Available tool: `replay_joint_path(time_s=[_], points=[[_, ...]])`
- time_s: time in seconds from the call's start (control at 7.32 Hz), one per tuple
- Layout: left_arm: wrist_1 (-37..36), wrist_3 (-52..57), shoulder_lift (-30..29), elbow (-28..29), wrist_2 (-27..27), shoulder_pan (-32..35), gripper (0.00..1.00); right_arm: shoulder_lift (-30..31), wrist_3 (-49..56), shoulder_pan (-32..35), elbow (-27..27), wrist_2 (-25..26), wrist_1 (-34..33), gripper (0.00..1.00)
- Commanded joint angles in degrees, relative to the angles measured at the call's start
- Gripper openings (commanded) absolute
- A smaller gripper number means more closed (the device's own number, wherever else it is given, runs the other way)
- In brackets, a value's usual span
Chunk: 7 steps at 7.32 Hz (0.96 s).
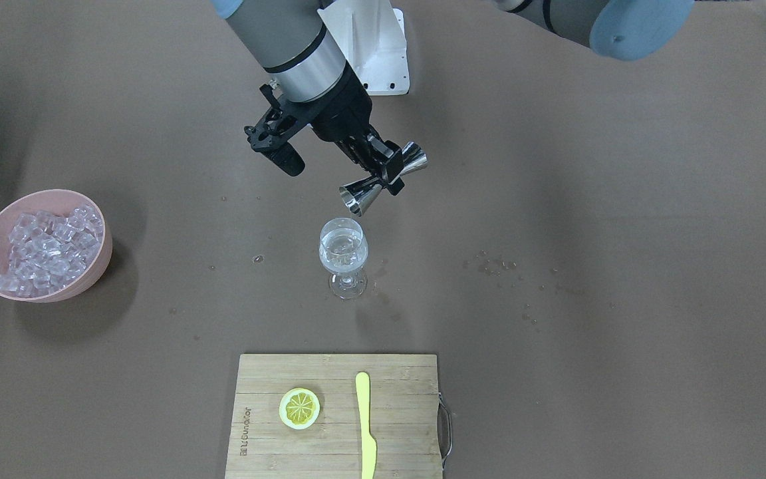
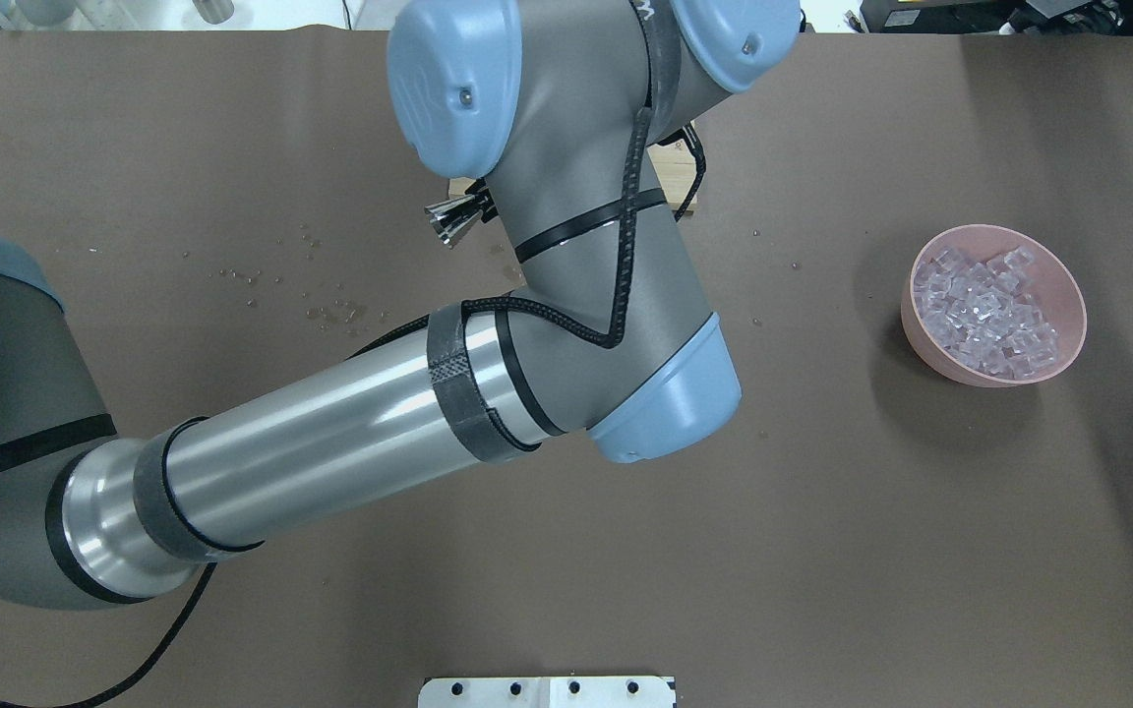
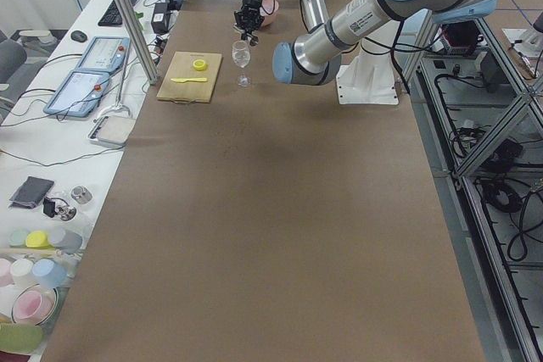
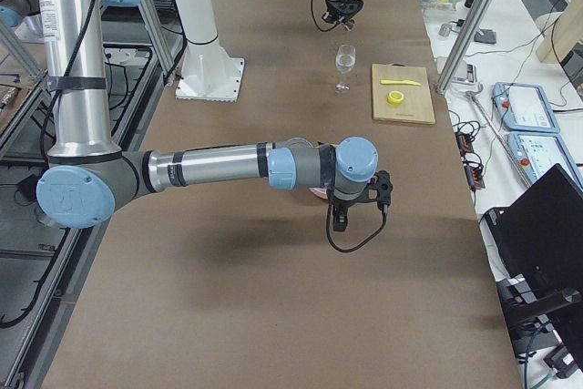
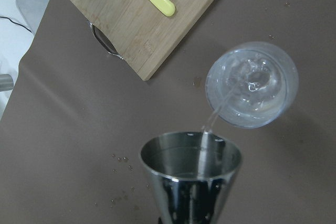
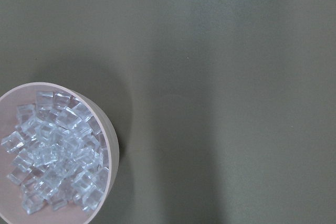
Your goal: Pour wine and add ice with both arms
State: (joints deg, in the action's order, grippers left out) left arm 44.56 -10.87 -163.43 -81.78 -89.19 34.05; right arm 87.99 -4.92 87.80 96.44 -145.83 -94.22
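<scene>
My left gripper (image 1: 386, 171) is shut on a steel jigger (image 1: 383, 178), tilted over a stemmed wine glass (image 1: 343, 256) at the table's middle. In the left wrist view a thin stream of clear wine (image 5: 215, 114) runs from the jigger (image 5: 190, 177) into the glass (image 5: 252, 85), which holds some liquid. Ice cubes (image 1: 47, 249) fill a pink bowl (image 1: 100, 266) standing apart from the glass. The right wrist view shows the ice (image 6: 50, 156) below and to its left. My right gripper (image 4: 339, 218) hangs above the bowl; I cannot tell whether it is open or shut.
A wooden cutting board (image 1: 396, 426) lies at the operators' edge with a lemon slice (image 1: 299, 408) and a yellow knife (image 1: 366, 426) on it. Water droplets (image 1: 496, 266) dot the brown table. The white arm mount (image 1: 376, 53) stands behind the glass.
</scene>
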Motion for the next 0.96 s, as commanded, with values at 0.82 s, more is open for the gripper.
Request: replay_joint_path(time_s=[0.82], points=[[9.71,-8.54,18.01,-25.68,-0.02,6.18,0.0,0.07,-1.58,0.0,0.77,-0.51,0.35,1.0]])
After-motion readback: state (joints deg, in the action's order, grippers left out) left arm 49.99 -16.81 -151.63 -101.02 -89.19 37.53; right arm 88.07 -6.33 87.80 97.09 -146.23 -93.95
